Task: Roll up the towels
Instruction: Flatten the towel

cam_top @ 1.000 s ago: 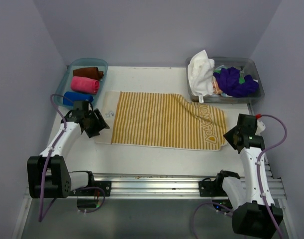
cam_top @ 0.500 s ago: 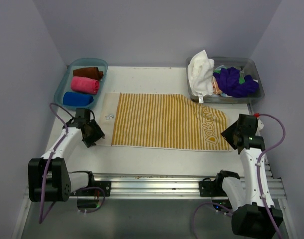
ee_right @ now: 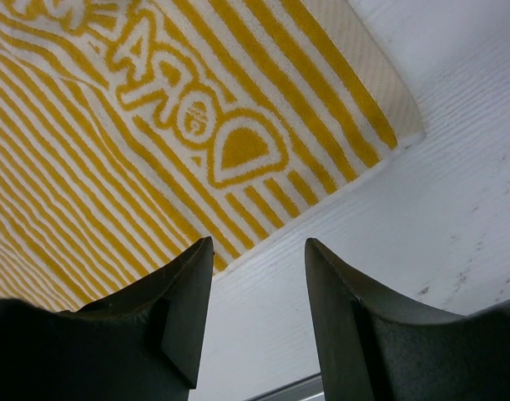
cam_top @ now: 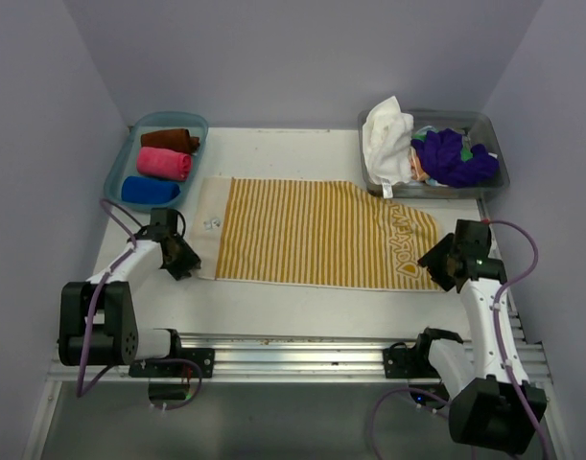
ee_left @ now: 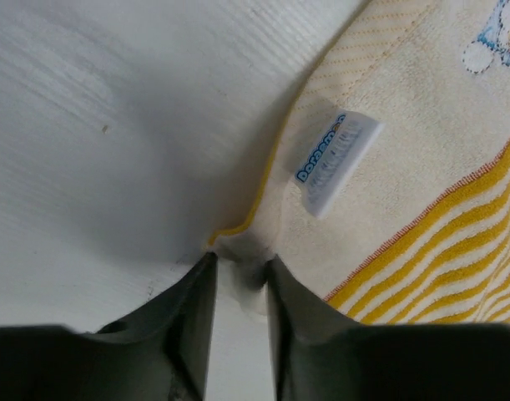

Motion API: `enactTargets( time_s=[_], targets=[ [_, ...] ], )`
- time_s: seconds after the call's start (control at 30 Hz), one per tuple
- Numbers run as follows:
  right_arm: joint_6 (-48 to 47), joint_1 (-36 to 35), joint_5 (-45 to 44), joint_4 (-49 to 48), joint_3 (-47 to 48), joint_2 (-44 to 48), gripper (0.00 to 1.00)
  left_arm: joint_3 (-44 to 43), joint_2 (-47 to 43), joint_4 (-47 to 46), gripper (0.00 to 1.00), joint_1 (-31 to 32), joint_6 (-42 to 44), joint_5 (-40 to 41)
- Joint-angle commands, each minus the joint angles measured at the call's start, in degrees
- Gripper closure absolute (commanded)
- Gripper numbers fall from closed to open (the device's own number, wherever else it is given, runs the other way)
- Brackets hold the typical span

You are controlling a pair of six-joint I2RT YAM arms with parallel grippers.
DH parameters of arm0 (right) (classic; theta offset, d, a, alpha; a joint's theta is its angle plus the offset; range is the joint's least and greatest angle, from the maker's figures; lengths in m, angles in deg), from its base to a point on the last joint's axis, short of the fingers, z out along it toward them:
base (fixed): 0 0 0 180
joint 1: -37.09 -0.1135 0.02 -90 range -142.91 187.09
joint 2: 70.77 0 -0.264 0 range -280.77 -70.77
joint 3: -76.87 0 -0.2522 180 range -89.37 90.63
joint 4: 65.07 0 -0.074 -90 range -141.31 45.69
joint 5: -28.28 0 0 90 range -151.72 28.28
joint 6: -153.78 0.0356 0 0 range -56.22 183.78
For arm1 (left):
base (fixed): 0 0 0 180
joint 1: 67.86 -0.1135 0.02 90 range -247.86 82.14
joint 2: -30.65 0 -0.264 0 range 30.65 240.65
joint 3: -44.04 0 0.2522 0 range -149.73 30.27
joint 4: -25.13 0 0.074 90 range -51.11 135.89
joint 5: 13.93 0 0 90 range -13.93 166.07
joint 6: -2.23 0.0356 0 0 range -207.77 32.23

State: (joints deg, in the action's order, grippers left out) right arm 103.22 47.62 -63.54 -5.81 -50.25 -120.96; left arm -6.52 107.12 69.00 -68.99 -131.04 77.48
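Striped towel (cam_top: 316,235) lies flat on the table (cam_top: 273,299), long side running left to right. Left gripper (ee_left: 238,271) is narrow, pinching the towel's near-left corner (white label (ee_left: 338,163) just beside it). Right gripper (ee_right: 256,309) is wide with nothing between the fingers, over the near-right edge by the woven lettering (ee_right: 188,100). Blue tray (cam_top: 115,172) at far left holds the rolled brown towel (cam_top: 170,140), pink towel (cam_top: 164,163) and blue towel (cam_top: 149,189). Clear bin (cam_top: 486,119) at far right holds the white towel (cam_top: 386,139) and purple towel (cam_top: 451,158), both bunched.

Mustard-striped towel (ee_right: 154,125) corner with yellow lettering, white table (ee_right: 455,167), right claw (ee_right: 256,251) — jaws apart — over the towel's edge
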Motion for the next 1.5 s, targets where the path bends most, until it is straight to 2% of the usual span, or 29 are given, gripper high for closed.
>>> enactTargets(
  time_s=[0.0,0.07,0.1,0.3,0.6,0.8,1.2,1.47],
  targets=[
    [0.3,0.1,1.6,-0.1,-1.1,1.5,0.48,1.8,1.9,-3.9,0.72,-0.1,-1.4,1.0],
    [0.4,0.1,1.6,0.1,-1.8,2.1,0.47,0.9,1.6,-3.7,0.88,-0.1,-0.9,1.1],
    [0.6,0.1,1.6,0.3,-2.3,2.5,0.47,0.5,1.7,-3.7,1.0,-0.1,-0.6,1.0],
    [3.0,0.1,3.1,0.1,-6.8,2.6,0.47,-2.6,-0.7,-1.3,1.0,-0.1,0.6,0.1],
    [6.2,0.1,2.1,-3.7,-12.4,1.9,0.38,-8.5,-5.4,4.7,1.0,-0.4,1.7,3.2],
    [9.0,0.2,1.6,-7.3,-13.5,-0.1,0.39,-11.0,-5.4,5.6,1.0,-1.6,1.5,2.9],
    [14.9,0.2,-4.4,-15.8,-16.5,-5.6,0.49,-11.5,-4.8,5.5,1.0,-1.8,2.0,1.8],
    [17.9,0.2,-9.2,-15.3,-15.4,-9.2,0.59,-11.6,-5.2,6.0,1.0,-2.7,2.3,1.9]
  ],
)
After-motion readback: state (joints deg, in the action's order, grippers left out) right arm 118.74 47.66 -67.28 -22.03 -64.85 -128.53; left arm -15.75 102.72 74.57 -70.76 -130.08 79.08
